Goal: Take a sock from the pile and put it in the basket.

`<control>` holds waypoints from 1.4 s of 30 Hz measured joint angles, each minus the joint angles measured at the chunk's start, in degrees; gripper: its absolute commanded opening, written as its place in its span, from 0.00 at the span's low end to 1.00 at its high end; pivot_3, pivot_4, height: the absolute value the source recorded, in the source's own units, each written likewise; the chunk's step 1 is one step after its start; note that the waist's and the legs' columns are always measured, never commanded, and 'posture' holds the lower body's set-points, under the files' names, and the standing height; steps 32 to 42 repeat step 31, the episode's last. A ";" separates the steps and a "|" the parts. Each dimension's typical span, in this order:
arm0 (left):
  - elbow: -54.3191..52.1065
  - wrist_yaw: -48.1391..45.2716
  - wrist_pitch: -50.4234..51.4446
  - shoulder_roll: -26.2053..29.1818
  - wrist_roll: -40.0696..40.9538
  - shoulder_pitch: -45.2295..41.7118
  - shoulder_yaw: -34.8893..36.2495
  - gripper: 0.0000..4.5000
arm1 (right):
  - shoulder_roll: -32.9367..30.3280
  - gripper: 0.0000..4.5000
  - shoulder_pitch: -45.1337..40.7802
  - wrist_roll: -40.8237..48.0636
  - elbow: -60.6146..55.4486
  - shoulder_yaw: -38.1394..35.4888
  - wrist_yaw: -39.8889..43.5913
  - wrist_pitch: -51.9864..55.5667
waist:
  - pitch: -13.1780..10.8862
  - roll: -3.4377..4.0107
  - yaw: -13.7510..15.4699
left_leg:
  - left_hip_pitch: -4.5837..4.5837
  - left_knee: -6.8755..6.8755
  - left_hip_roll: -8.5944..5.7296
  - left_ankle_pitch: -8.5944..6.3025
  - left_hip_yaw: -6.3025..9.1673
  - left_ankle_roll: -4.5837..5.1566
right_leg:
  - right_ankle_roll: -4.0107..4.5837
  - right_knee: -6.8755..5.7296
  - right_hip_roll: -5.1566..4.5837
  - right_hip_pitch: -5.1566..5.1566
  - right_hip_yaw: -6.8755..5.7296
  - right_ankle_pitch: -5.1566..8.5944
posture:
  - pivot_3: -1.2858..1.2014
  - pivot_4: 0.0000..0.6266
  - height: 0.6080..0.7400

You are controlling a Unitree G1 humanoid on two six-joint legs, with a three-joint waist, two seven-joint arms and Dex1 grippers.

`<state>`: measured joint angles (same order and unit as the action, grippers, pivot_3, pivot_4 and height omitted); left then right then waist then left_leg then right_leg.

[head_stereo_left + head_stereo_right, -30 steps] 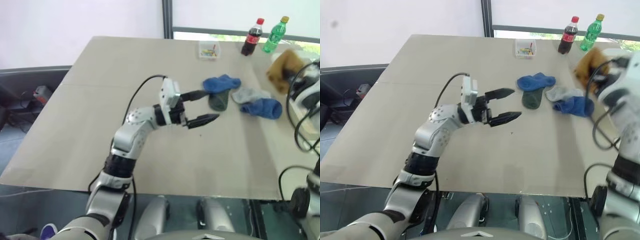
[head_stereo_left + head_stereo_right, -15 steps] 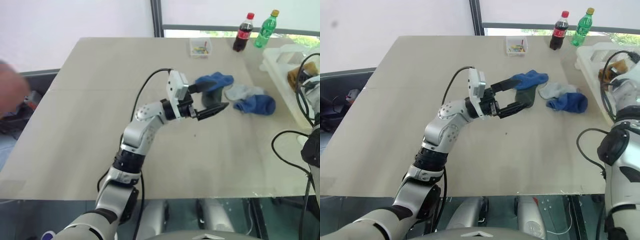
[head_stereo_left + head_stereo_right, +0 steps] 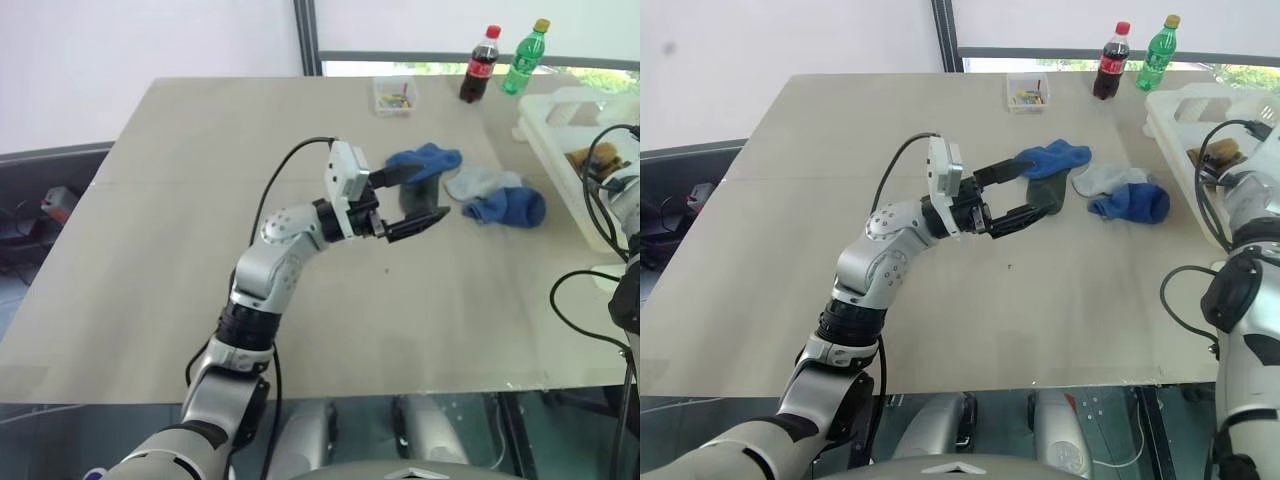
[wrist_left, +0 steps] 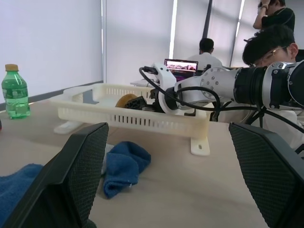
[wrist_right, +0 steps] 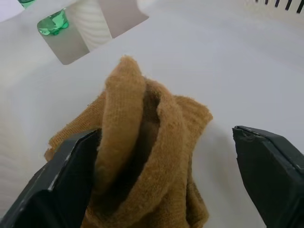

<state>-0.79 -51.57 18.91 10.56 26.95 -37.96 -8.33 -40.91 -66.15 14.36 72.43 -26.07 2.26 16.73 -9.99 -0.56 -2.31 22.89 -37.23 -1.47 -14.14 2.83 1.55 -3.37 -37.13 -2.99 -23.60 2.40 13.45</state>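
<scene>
The pile lies on the far right of the table: a blue sock (image 3: 425,160), a dark green one (image 3: 420,195), a grey one (image 3: 475,182) and a second blue one (image 3: 510,205). My left gripper (image 3: 425,195) hovers open just left of the pile, level with the dark green sock and holding nothing. The cream-white basket (image 3: 560,120) stands at the table's right edge. A mustard-yellow sock (image 5: 142,156) lies crumpled on the basket floor. My right gripper (image 5: 164,135) sits inside the basket, its fingers spread wide on either side of that sock.
A small clear box (image 3: 393,95), a cola bottle (image 3: 477,65) and a green bottle (image 3: 526,57) stand along the table's far edge. People (image 4: 280,42) sit beyond the basket. Bare tabletop (image 3: 200,250) stretches to the left and front of the pile.
My right arm came down into the basket with the mustard sock, and its gripper opened and let the sock go. The camera has swung; my left gripper stays by the pile.
</scene>
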 measured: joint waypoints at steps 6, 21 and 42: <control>0.29 1.51 0.55 0.69 -0.67 0.63 0.27 0.96 | 1.30 0.99 10.28 0.97 -27.54 1.53 1.04 5.22 | 0.01 0.02 0.38 | 0.05 -0.04 0.05 0.00 0.21 0.00 | -0.01 -0.01 0.00 -0.01 -0.11 0.00 | 0.52 0.24 1.00; -1.09 3.96 -1.20 17.98 -4.06 15.61 11.63 0.96 | 4.11 0.99 67.09 10.74 -103.01 14.19 19.85 18.05 | 0.03 0.04 0.59 | -0.18 -0.50 0.06 -0.03 0.32 0.04 | -0.01 -0.59 0.04 0.07 -0.10 0.02 | 0.52 0.24 1.00; -10.14 1.02 4.46 28.51 1.54 32.16 21.94 0.96 | 2.82 0.99 81.92 10.90 -109.84 7.51 25.83 16.65 | 0.04 0.00 1.00 | -0.20 -0.50 0.15 -0.04 0.31 0.04 | 0.00 -0.58 -0.01 0.06 -0.12 0.04 | 0.52 0.24 1.00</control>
